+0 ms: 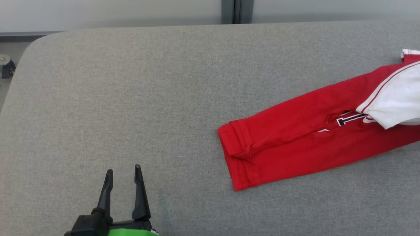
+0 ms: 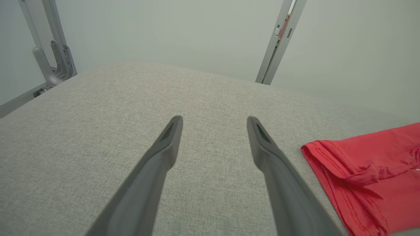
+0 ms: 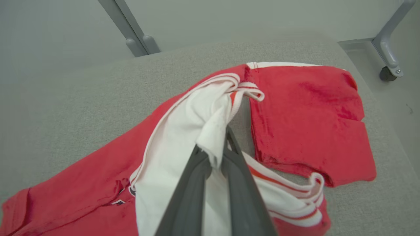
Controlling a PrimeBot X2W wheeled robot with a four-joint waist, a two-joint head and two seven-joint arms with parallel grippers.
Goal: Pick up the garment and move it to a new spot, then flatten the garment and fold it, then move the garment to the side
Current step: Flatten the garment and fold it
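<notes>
From the head, a grey fabric-covered table (image 1: 131,82) spreads across the scene. The left end effector (image 1: 124,168) sits at the near left, its two dark fingers spread apart with nothing between them, above bare cloth. The garment (image 1: 295,141), red with a white part and dark lettering, lies on the table's right side. Its red hemmed end points left and its white part runs off the right edge of the view. It is well apart from the left end effector. A dark caster (image 1: 6,67) shows past the table's far left corner.

From the left wrist, the left end effector (image 2: 215,119) is open and empty, fingers splayed over the grey table (image 2: 98,131). The red hemmed end of the garment (image 2: 361,173) lies to the right, near the right finger but not touching it. Metal frame legs (image 2: 49,59) stand at the far left and a slim metal post (image 2: 279,42) at the far right, against a pale wall.

From the right wrist, the right end effector (image 3: 215,144) is closed on a raised fold of the garment's white fabric, pinched between its fingers. The rest of the garment (image 3: 311,114) lies crumpled on the table (image 3: 65,98), with a red length trailing to the near left, and a separate folded red garment lies to the right. White bands with red stripes loop near the fingers. A caster (image 3: 388,73) stands off the table's far right corner.
</notes>
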